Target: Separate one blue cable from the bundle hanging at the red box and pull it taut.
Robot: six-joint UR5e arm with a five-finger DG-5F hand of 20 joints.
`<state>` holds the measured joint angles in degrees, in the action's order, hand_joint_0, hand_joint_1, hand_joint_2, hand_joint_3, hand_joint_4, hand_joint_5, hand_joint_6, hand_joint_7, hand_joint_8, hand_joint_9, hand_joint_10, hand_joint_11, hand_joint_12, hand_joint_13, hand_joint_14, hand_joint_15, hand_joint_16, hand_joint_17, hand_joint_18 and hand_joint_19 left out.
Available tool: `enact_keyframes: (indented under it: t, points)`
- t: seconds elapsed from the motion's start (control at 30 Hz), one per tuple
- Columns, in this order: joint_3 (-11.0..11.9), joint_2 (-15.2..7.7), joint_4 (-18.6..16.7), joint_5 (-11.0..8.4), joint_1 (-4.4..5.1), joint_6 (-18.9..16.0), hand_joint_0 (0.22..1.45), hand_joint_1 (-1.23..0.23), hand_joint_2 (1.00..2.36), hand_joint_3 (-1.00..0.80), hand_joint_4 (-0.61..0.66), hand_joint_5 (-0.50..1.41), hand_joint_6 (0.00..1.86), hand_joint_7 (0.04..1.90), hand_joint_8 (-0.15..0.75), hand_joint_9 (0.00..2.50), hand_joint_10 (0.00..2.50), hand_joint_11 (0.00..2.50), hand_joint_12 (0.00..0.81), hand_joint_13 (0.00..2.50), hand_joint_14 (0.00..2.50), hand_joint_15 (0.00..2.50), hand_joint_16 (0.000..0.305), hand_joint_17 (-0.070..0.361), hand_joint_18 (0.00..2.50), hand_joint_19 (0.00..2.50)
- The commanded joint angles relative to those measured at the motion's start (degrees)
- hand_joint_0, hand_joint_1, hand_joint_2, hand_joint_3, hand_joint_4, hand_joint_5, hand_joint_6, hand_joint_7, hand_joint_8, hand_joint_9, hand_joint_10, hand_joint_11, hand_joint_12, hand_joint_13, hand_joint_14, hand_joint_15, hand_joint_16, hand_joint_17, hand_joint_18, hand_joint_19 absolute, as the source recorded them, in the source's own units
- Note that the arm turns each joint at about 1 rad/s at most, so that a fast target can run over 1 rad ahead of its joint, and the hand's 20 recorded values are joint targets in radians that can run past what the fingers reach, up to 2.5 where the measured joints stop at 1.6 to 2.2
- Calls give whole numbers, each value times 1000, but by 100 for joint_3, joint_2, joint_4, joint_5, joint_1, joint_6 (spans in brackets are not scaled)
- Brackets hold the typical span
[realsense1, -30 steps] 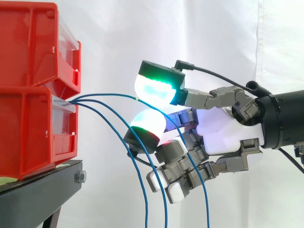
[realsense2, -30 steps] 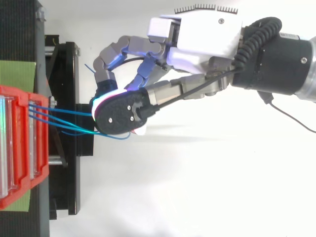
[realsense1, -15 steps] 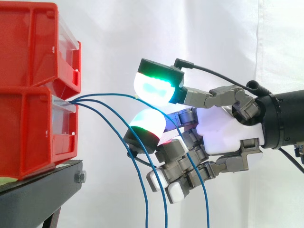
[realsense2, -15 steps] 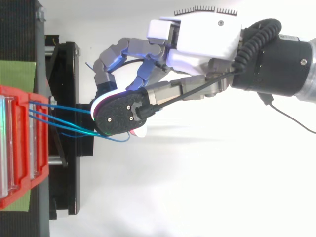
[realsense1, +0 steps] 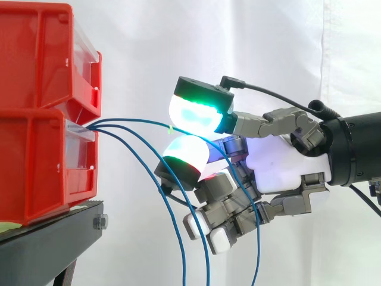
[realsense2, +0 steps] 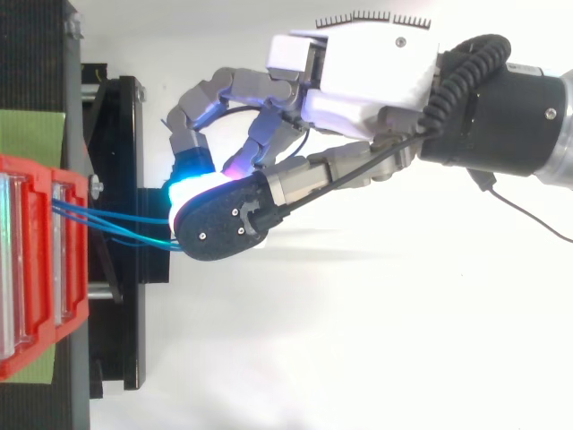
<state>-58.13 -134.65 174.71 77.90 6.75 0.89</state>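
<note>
1 blue cable pinched between glowing fingers, near red box

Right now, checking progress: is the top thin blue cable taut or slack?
Slack: that blue cable bows between red plastic box and robot hand.

Leftward, red bins block; blue cables seemingly crowd the gap.
</note>
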Motion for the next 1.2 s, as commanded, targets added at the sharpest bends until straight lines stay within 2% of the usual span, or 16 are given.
enact_keyframes:
  t: [0.0,0.37,0.5,0.8,1.17]
  points:
    - [3,0,1,-2,2,-1,704,-746,1015,-348,-89,-211,935,1330,256,1141,23,1185,312,919,23,635,44,100,727,652]
    - [3,0,-16,-82,20,-98,746,-727,1009,-408,-202,-214,945,1395,242,1121,25,1150,313,901,24,620,43,96,705,661]
    - [-6,-9,-25,-99,20,-230,770,-695,1000,-500,-133,-229,959,1395,254,1088,24,1136,315,895,24,625,42,95,703,659]
    - [-120,0,-86,-90,55,-256,791,-636,1000,-500,-140,-244,972,1478,253,1039,24,1122,313,890,23,612,43,96,702,656]
    - [-375,-9,-473,-99,116,-265,787,-622,1000,-500,-101,-251,980,1455,263,1058,20,1184,319,896,24,622,43,97,705,662]
